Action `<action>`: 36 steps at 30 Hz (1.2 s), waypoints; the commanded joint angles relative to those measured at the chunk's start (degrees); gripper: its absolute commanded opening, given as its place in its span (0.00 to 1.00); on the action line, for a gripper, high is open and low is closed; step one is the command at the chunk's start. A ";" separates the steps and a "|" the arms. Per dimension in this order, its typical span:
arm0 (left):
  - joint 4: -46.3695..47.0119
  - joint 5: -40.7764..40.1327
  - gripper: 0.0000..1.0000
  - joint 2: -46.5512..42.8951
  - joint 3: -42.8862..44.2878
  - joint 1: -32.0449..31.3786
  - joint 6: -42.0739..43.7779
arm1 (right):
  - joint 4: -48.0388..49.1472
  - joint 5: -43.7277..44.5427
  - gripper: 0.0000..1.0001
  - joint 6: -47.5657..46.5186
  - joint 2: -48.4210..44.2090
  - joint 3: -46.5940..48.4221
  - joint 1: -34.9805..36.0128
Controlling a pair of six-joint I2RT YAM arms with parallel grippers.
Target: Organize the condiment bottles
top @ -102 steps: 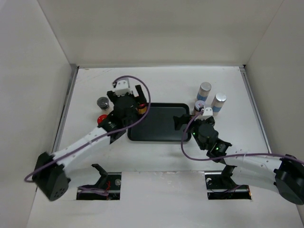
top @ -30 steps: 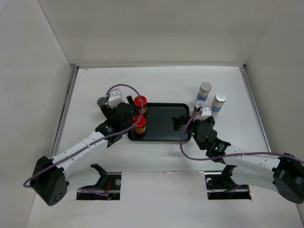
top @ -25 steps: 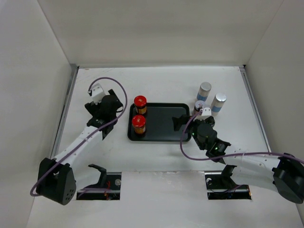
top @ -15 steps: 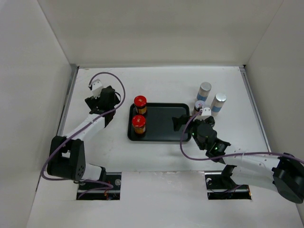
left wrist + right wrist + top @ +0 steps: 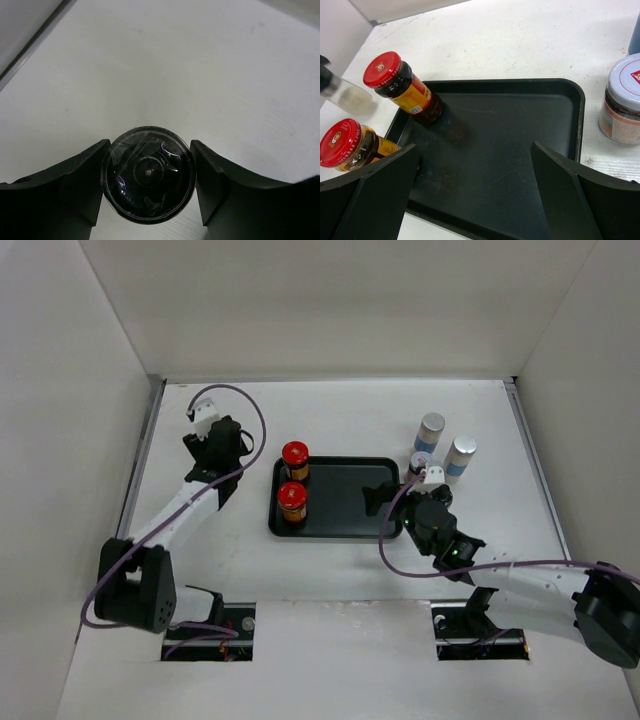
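- Right jaws: spread wide, gripping nothing, over the near right part of the flat black rectangular tray (image 5: 520, 150) on the white desk (image 5: 350, 410).
- Red-lidded glass jar with amber contents (image 5: 342, 142): upright in the tray, beside one finger of the right jaws.
- Red-lidded dark glass jar (image 5: 382, 70): upright in the tray, ahead of the right jaws.
- Grey-lidded brown jar (image 5: 622, 100): on the desk, outside the right jaws' other finger, just off the tray.
- Left jaws: pinching a dark-lidded clear jar (image 5: 147, 175) between both fingers; lifted.
- Tall white silver-capped bottle (image 5: 461, 455) and matching silver-capped bottle (image 5: 430, 430): on the desk, beyond the right jaws.
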 commanded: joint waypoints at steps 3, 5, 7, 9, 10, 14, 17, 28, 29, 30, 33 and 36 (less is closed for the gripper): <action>8.49 -4.79 0.37 -15.58 4.21 -10.18 5.53 | 2.93 -0.16 1.00 0.24 -1.02 0.63 -0.52; 10.51 -5.50 0.37 -16.91 6.58 -15.10 7.29 | 3.02 0.19 1.00 0.23 -1.37 0.37 -0.52; 12.01 -5.06 0.37 -16.39 9.30 -19.41 8.70 | 2.58 0.20 1.00 0.58 -1.89 0.10 -0.78; 12.80 -4.71 0.37 -14.02 12.03 -24.16 9.49 | 2.58 0.37 1.00 0.32 -3.21 0.02 -0.87; 13.33 -4.53 0.37 -12.36 13.26 -26.01 9.85 | 2.58 0.89 1.00 0.15 -3.74 -0.07 -0.87; 14.73 -1.90 0.37 -4.89 17.39 -30.33 9.85 | 2.49 2.22 1.00 -0.03 -5.67 -0.77 -0.69; 16.58 -0.75 0.37 0.56 18.72 -32.35 9.59 | 2.32 3.62 1.00 -0.03 -8.13 -1.39 -0.69; 20.53 -0.14 0.38 17.01 20.39 -34.47 9.68 | 2.58 5.20 1.00 0.15 -8.75 -2.27 -0.87; 21.15 -0.14 0.38 17.54 19.96 -34.20 9.67 | 2.84 5.38 1.00 0.15 -8.75 -2.36 -0.87; 21.59 -0.05 0.38 18.07 19.60 -33.94 9.67 | 2.85 5.38 1.00 0.23 -8.67 -2.45 -0.96; 22.99 -0.05 0.39 19.30 17.94 -33.32 9.33 | 2.67 5.38 1.00 0.41 -8.49 -2.45 -1.48; 24.58 -0.05 0.43 20.09 16.00 -33.32 9.15 | 2.85 5.29 1.00 0.50 -8.23 -2.53 -1.48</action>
